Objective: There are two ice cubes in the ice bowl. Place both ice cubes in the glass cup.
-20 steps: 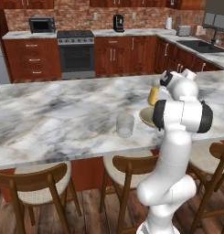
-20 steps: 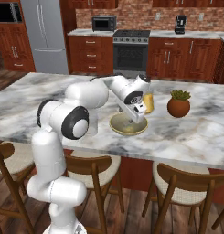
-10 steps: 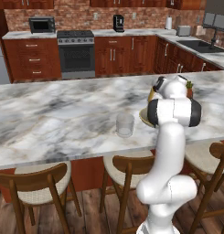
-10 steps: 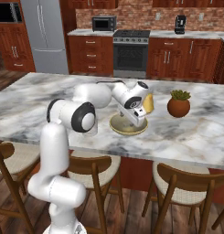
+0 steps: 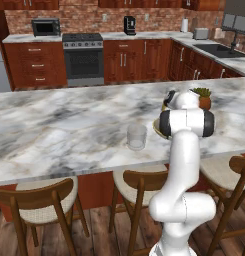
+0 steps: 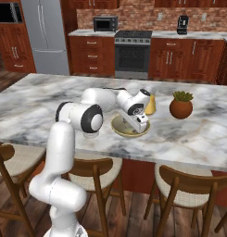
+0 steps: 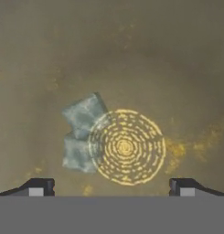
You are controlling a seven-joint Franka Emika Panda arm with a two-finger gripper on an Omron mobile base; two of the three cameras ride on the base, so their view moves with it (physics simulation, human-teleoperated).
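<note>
From the left base view the arm's own white links cover most of the ice bowl, leaving only a sliver of its dull yellow rim beside the elbow. In the right base view the gripper is dipped into the bowl and its fingertips are too small to separate there. The ice cubes cannot be made out in either base view. The hand view shows them: two pale grey-blue, blocky, translucent lumps touching each other, lying on the olive floor of the bowl just beside a ring pattern of yellow dashes at its centre (one cube overlaps the edge of that ring).

The two dark fingertips stand wide apart at the bottom corners of the hand view, jaws fully spread, nothing between them; whether they touch the bowl's floor I cannot tell.

The glass cup, a short clear cylinder with a thick base, stands upright on the marble counter near the bowl, apart from it. A round brown-orange pot with a green plant sits near the bowl on that grey-veined stone.
</note>
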